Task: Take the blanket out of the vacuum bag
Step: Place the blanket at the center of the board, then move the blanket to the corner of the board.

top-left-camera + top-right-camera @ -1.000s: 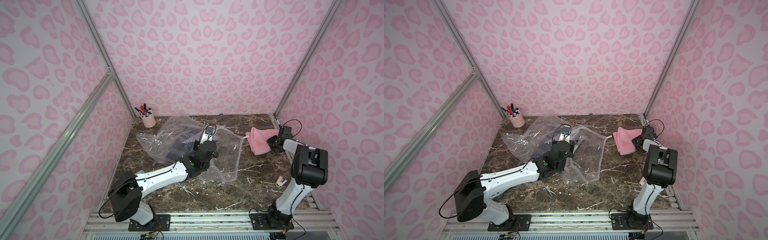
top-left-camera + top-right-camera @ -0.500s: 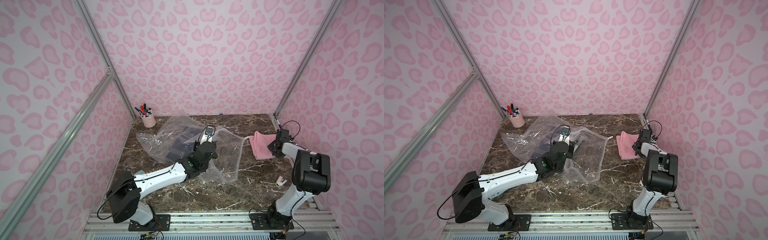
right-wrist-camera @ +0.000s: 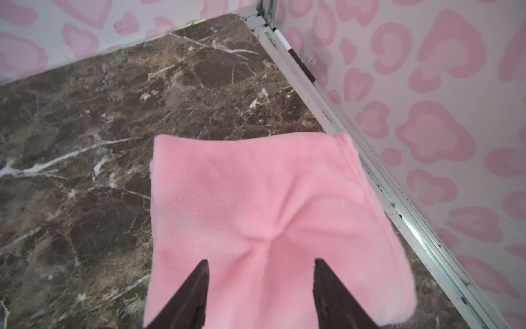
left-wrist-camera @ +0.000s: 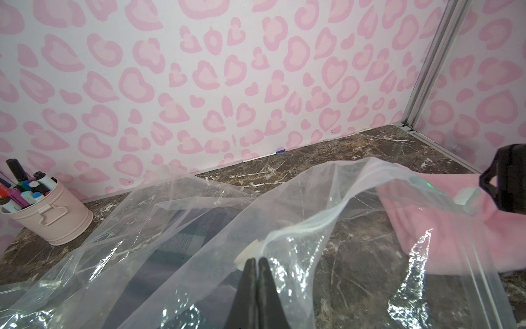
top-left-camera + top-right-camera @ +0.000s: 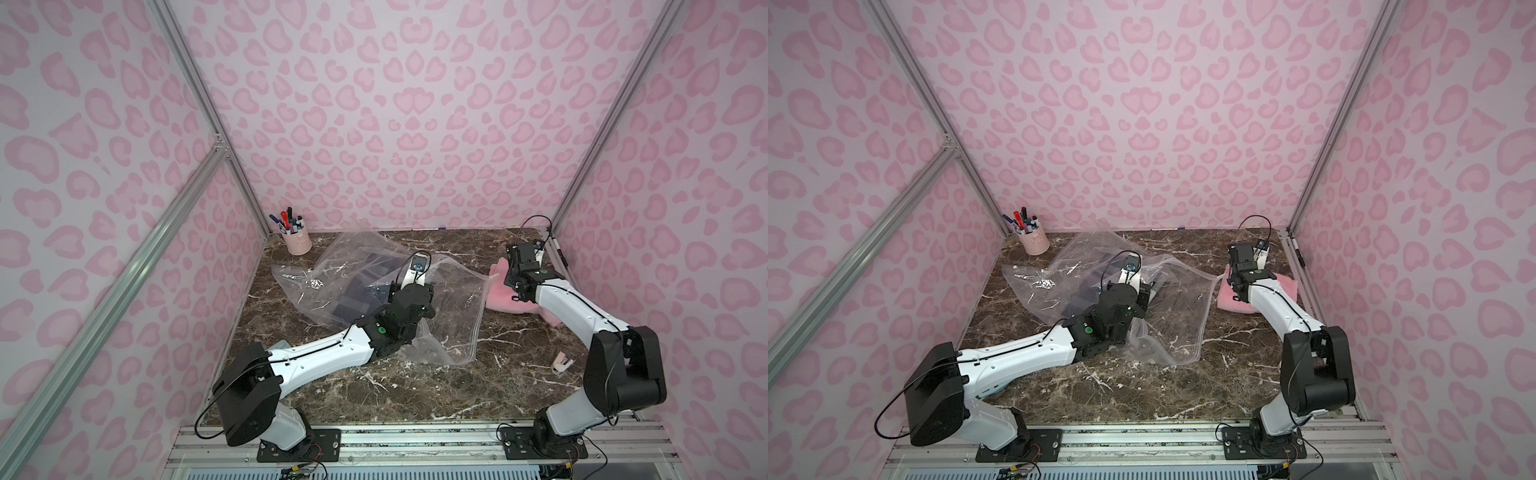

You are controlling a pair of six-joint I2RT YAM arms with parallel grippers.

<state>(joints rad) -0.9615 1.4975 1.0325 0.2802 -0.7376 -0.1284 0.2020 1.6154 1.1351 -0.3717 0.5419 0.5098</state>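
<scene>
Front of scene: a small pale clip-like piece (image 5: 561,361) lies on the marble tbl (image 5: 415,386) near the R arm's elbow, well apart from everything else.

Next back, mid-tbl: the vacuum bag (image 5: 453,316), clear & crinkly, is spread out w/ its zip edge on the side facing the R arm. Both top views show it. The L arm reaches high across the tbl, wrist over the bag. In the L wrist view the L gripper (image 4: 256,265) has both fingers pressed together, no gap, and the bag film (image 4: 299,199) rises from the tips as a lifted fold, so it looks pinched on the plastic. A whitish bit (image 4: 247,253) sits just beside the tips; can't tell what it is. Dark checked fabric (image 4: 199,233) lies inside the bag, under the film.

Further back & to the R: the blanket (image 5: 498,297), pink & fluffy, folded, lies on the tbl outside the bag, just beside the zip edge and close to the R wall rail. The R gripper (image 3: 260,263) is over it, jaws roughly half apart, fingers (image 3: 203,273) either side of a pucker in the pile. It grips nothing. The tips are clear above the blanket (image 3: 256,185).

Far L corner, vs the back wall: a pink pen cup (image 5: 296,243) w/ markers, upright, near the bag's far edge but apart from it.
</scene>
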